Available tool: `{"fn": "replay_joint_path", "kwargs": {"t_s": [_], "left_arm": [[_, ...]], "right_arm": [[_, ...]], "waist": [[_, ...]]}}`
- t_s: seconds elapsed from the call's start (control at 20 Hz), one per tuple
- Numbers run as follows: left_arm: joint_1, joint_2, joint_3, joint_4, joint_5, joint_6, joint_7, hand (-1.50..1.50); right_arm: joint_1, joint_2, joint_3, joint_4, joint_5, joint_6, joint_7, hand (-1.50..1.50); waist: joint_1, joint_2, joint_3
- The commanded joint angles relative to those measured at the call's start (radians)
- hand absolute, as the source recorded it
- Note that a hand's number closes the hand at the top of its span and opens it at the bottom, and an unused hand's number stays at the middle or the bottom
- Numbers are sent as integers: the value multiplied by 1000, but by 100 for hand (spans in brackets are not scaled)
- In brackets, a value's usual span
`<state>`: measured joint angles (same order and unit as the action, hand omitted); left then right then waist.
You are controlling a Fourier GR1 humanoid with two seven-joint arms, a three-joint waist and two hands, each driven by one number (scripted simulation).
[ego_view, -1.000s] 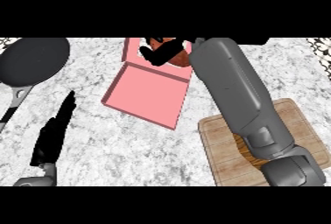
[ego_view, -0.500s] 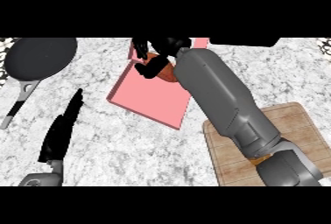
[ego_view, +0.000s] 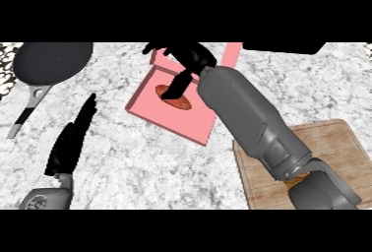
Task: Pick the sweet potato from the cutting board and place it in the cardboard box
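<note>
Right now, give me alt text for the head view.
The right hand reaches over a pink box where the sweet potato lies. The left hand rests open near a pan; a cutting board sits right.

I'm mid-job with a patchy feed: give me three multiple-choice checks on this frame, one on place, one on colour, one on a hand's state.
1. Where is the sweet potato?
A. On the cutting board
B. In the pink box
C. In the pan

2. What colour does the box show?
A. Pink
B. Green
C. Blue

3. How is the left hand?
A. Curled round the pan's handle
B. Open, fingers straight
C. Pressing on the cutting board

Answers:
1 B: the sweet potato lies inside the box, under the right hand, well away from the cutting board.
2 A: its floor and walls are pink.
3 B: the left hand points straight up at lower left, apart from the pan.
</note>
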<state>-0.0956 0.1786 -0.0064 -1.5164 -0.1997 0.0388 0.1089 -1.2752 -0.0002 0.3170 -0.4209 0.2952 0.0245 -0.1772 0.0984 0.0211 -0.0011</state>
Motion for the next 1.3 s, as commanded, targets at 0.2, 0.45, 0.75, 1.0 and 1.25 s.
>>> {"fn": "replay_joint_path", "kwargs": {"t_s": [0.2,0.45,0.75,1.0,1.25], "left_arm": [[37,8,7,-5,4,-9,-26,0],[2,11,16,-8,-9,7,14,0],[47,-6,25,6,-1,18,-49,0],[30,14,30,-23,13,-10,-13,0],[24,-9,4,-29,-7,2,-5,0]], "right_arm": [[-10,0,-156,4,-258,-126,-18,-150],[-53,-29,-309,60,-364,-38,-89,-150],[-70,-169,-414,139,-410,-87,-107,-150],[-23,-337,-453,201,-428,63,-167,-150],[-2,-441,-467,230,-427,185,-217,-150]], "waist": [[-2,1,1],[-35,3,2],[-38,4,1],[-25,14,3],[-18,18,3]]}}
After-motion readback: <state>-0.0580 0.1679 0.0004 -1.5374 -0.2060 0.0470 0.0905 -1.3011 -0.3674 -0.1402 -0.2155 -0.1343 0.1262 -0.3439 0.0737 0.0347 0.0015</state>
